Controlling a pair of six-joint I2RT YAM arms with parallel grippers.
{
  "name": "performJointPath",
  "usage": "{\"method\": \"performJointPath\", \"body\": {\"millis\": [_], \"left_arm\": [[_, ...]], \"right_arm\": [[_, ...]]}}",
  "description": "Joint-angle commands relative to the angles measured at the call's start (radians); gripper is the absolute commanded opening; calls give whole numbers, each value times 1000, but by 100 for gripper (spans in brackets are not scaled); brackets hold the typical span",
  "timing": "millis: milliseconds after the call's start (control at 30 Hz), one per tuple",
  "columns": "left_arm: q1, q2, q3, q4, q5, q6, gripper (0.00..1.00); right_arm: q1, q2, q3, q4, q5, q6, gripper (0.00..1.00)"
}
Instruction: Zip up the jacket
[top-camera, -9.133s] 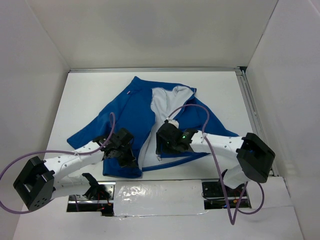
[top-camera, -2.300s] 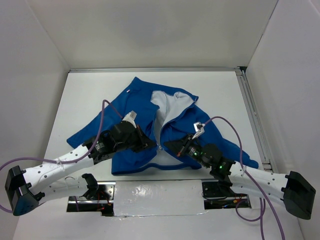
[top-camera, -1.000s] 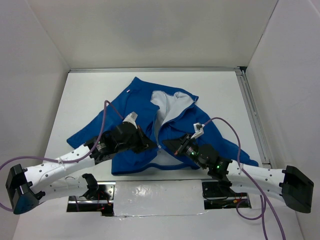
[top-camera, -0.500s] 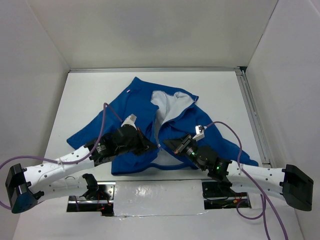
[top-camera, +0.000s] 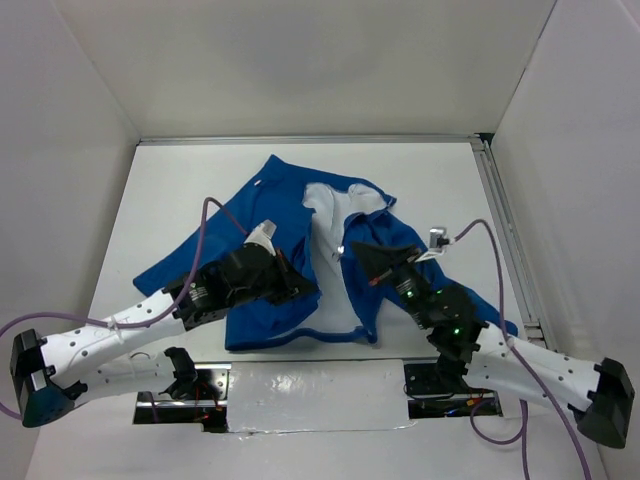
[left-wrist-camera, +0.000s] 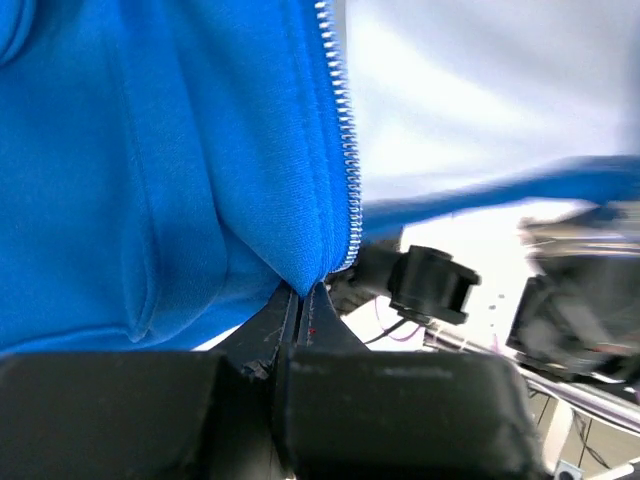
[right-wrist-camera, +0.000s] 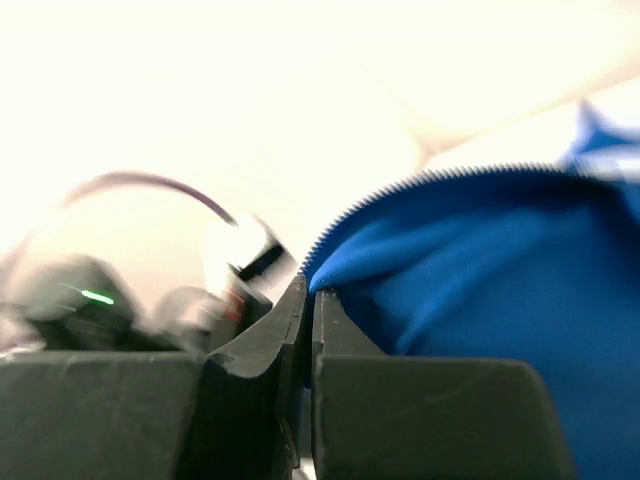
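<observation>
The jacket (top-camera: 262, 215) lay on the bench (top-camera: 450, 180) with its front open, and the white lining (top-camera: 325, 215) showed in the gap between the two pairs of jaws. The left jaws were pressed together on the bottom corner of one blue front panel, right at the zipper teeth (left-wrist-camera: 343, 150). The right jaws pinched the opposite zipper edge (right-wrist-camera: 400, 190), blue fabric bunched just beyond their tips.

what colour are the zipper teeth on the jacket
Silvery-white zipper teeth along the royal-blue jacket edge; clearest in the left wrist view.
</observation>
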Motion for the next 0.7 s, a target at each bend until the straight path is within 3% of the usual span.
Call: {"method": "performJointPath", "body": {"millis": [0,100,167,267,367,500,667], "left_arm": [[-10,-19,118,17,-38,63,0],[-10,12,161,11,-83,70,0],[-8,43,178,29,-91,92,0],[-10,81,221,34,-94,118,0],[-8,116,255,36,-88,141,0],[-10,148,302,36,-82,161,0],[-10,176,307,69,-49,169,0]], "right_arm": [[-59,-82,174,134,-224,-223,0],[-59,-99,200,-37,-298,-179,0],[-59,-55,130,-116,-178,-113,0],[-82,22,22,-64,-73,-74,0],[-127,64,19,35,-152,-100,0],[-125,82,79,8,-206,-172,0],[-124,81,37,77,-252,-130,0]]}}
